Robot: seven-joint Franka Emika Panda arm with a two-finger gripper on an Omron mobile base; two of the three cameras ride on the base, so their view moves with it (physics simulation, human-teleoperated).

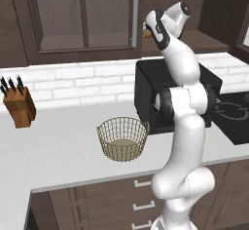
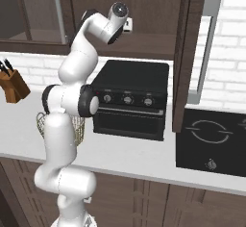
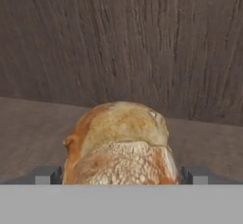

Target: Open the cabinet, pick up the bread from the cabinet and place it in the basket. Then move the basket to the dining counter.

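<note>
Hand view: the hand [image 3: 121, 175] is standing wide open, its fingers [image 3: 47, 175] flanking the bread [image 3: 118, 142] inside the cabinet [image 3: 118, 38].

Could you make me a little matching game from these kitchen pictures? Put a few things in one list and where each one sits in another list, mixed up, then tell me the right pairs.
Things:
1. bread
2. basket
3. knife block
4. black oven

Places:
A. on the grey worktop, at its far left by the white brick wall
B. on the wooden cabinet shelf, between the fingertips of the open claw
C. on the worktop, under the wall cabinet, beside the cooktop
D. near the front of the worktop, empty

Pairs: 1-B, 2-D, 3-A, 4-C
</note>
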